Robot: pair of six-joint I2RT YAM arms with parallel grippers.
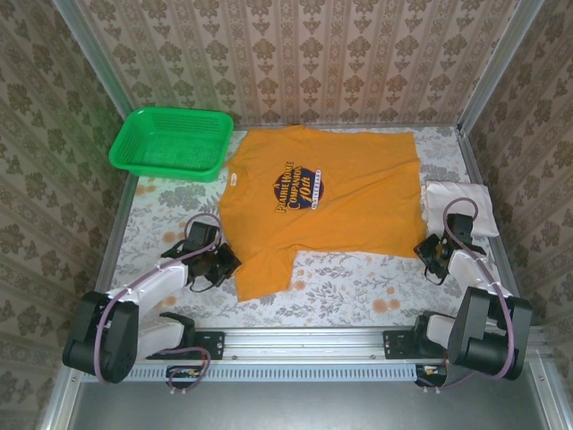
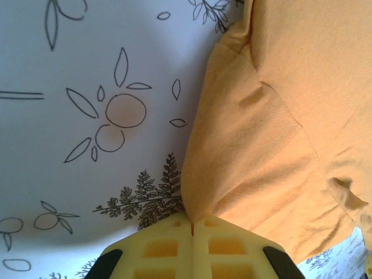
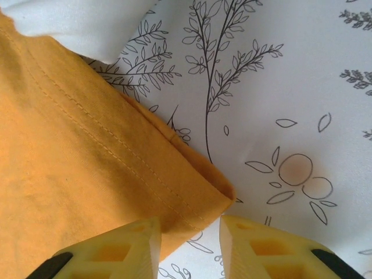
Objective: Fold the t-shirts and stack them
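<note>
shirt: mustard-orange cotton t-shirt [image 1: 331, 193] with dark blue and white chest print, spread flat and print-up on the floral desk [image 1: 358, 287], collar toward the green plastic mesh basket [image 1: 170, 143].
second shirt: plain white cloth t-shirt [image 1: 458, 204], folded flat at the right desk edge and touching the orange hem; likely parked for its turn.
left jaws: pressed together, near sleeve edge [image 2: 195, 206] pinched between them so a fold can be drawn over.
right jaws: apart, set astride the near hem corner [image 3: 224, 195]; nothing clamped yet.
step: judged as both near corners being taken for a first fold; stacking not begun.
</note>
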